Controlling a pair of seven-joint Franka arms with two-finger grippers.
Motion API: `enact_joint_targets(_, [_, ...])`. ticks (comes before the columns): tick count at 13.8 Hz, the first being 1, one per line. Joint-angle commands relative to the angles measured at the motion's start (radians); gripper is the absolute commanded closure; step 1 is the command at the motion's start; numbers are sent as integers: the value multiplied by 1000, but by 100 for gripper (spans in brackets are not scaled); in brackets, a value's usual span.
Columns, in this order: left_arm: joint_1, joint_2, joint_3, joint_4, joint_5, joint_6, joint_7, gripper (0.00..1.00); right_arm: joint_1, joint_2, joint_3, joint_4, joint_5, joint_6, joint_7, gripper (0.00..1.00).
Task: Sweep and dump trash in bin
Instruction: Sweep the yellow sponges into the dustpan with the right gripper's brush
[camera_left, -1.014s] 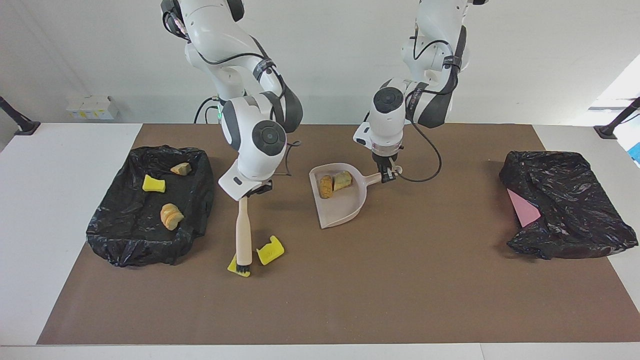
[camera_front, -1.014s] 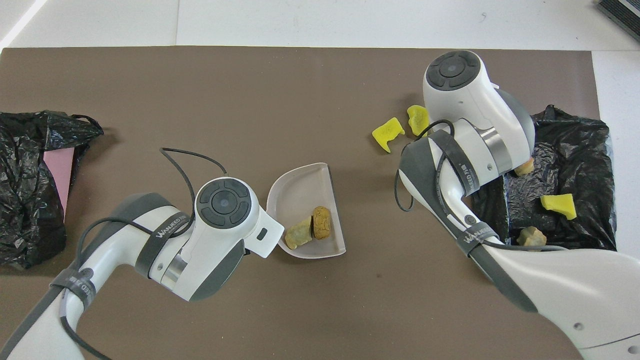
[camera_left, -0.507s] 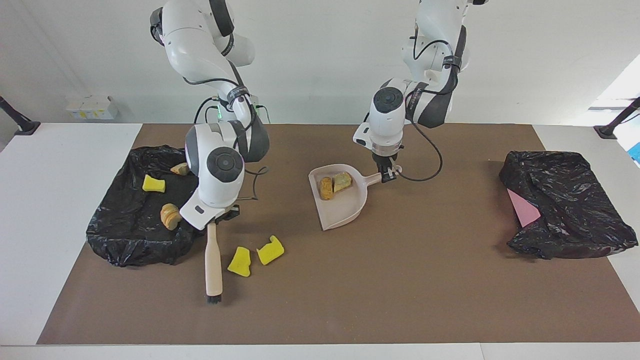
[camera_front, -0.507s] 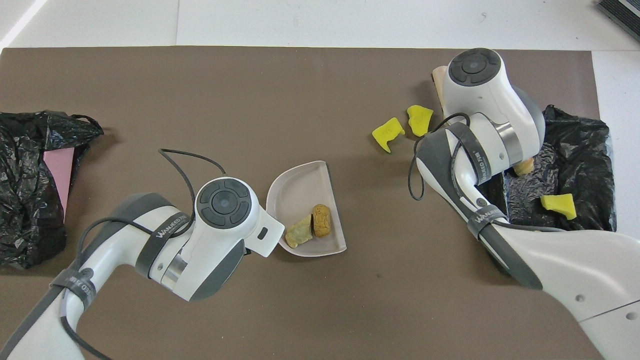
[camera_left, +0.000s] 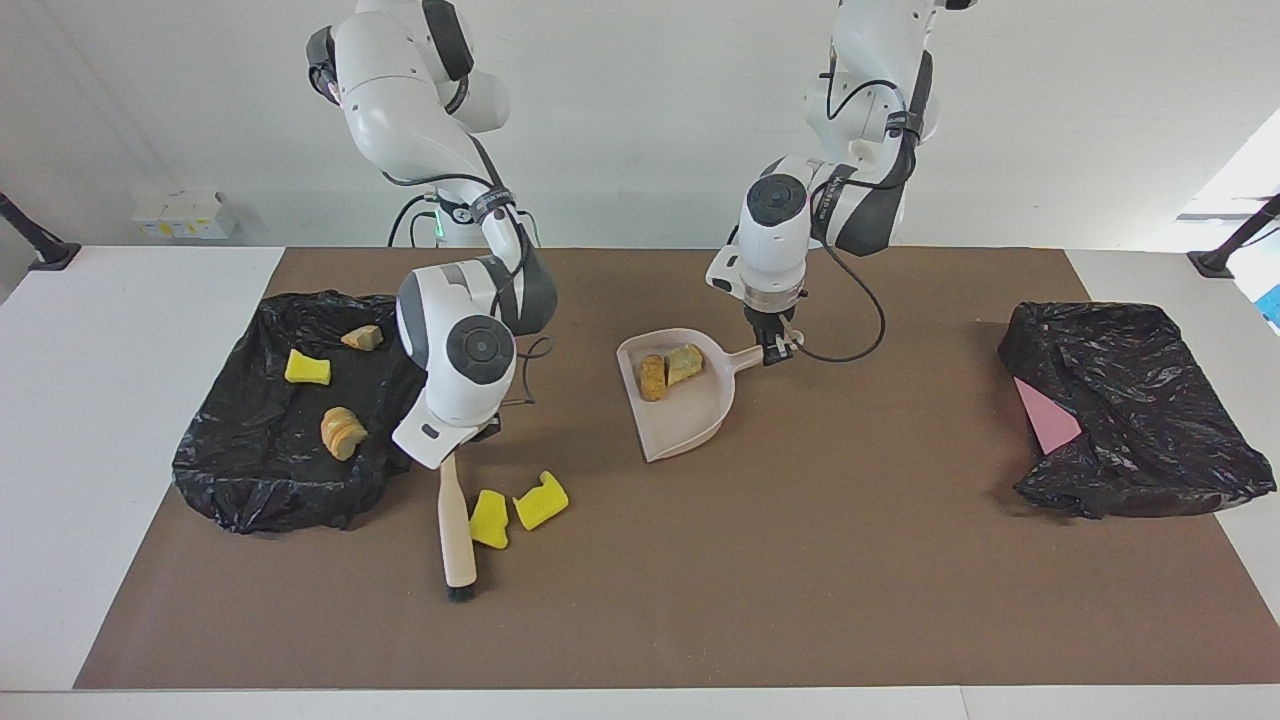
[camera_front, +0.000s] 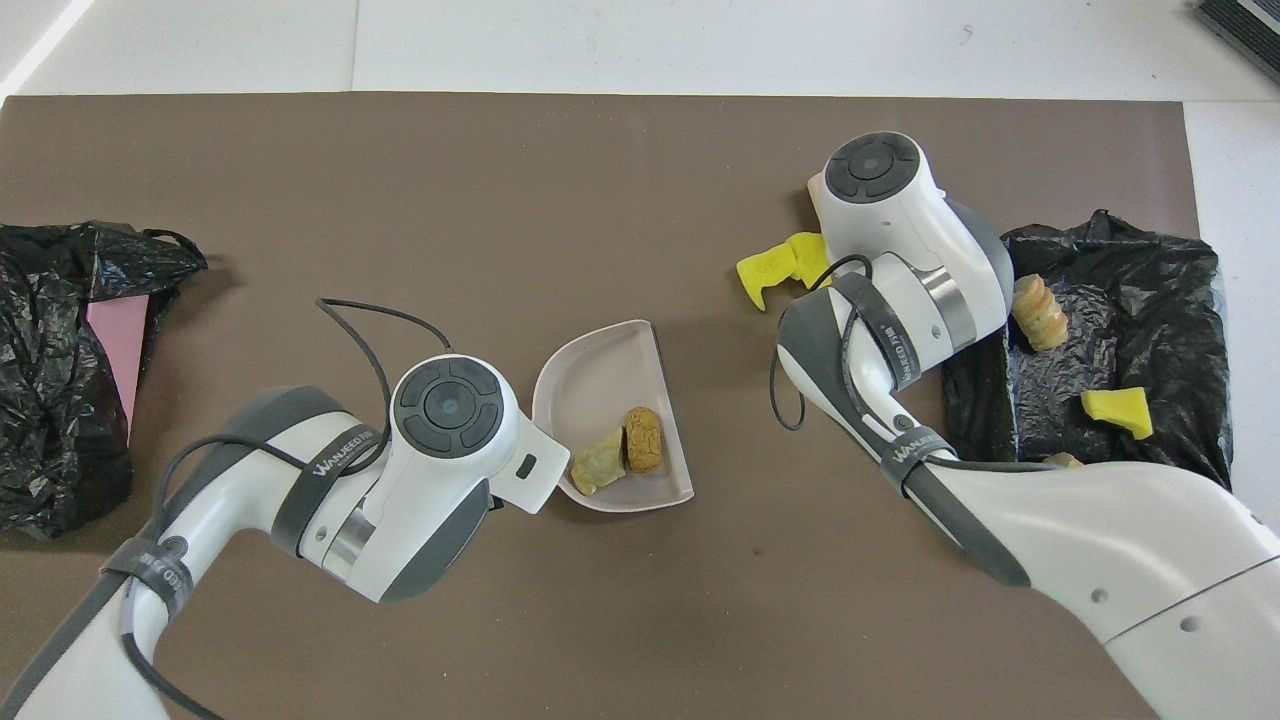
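Observation:
My right gripper (camera_left: 462, 440) is shut on the beige brush (camera_left: 455, 530). The brush points down at the mat and rests against one of two yellow trash scraps (camera_left: 489, 518) (camera_left: 540, 500), on its bin side. The beige dustpan (camera_left: 690, 410) lies mid-table, its mouth toward the scraps, with two tan lumps (camera_left: 652, 376) (camera_left: 686, 362) in it. My left gripper (camera_left: 775, 348) is shut on the dustpan's handle. The black-lined bin (camera_left: 250, 470) at the right arm's end holds three scraps (camera_left: 307, 368) (camera_left: 362, 338) (camera_left: 342, 432). In the overhead view the wrists hide both grippers; the dustpan (camera_front: 600, 375) and yellow scraps (camera_front: 765, 272) show.
A second black bag (camera_left: 1140, 420) with a pink sheet (camera_left: 1045, 425) showing lies at the left arm's end of the brown mat. A cable loops from the left wrist (camera_left: 870, 330) just above the mat.
The right arm swung the brush from above the yellow scrap toward the bin and down, then brought it back against that scrap's bin side. The left arm and dustpan stayed put.

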Motion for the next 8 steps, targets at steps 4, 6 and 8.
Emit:
enact_joint_targets(4, [-13, -6, 4, -16, 8, 19, -75, 100, 130, -91, 5, -118, 160, -1, -34, 100])
enact_joint_targets(6, [-15, -6, 4, -19, 6, 24, -98, 100, 168, -131, 5, -180, 213, 5, -26, 100])
enact_joint_targets(8, [-15, -6, 2, -19, 0, 24, -110, 100, 210, -164, 5, -227, 249, 6, -23, 100])
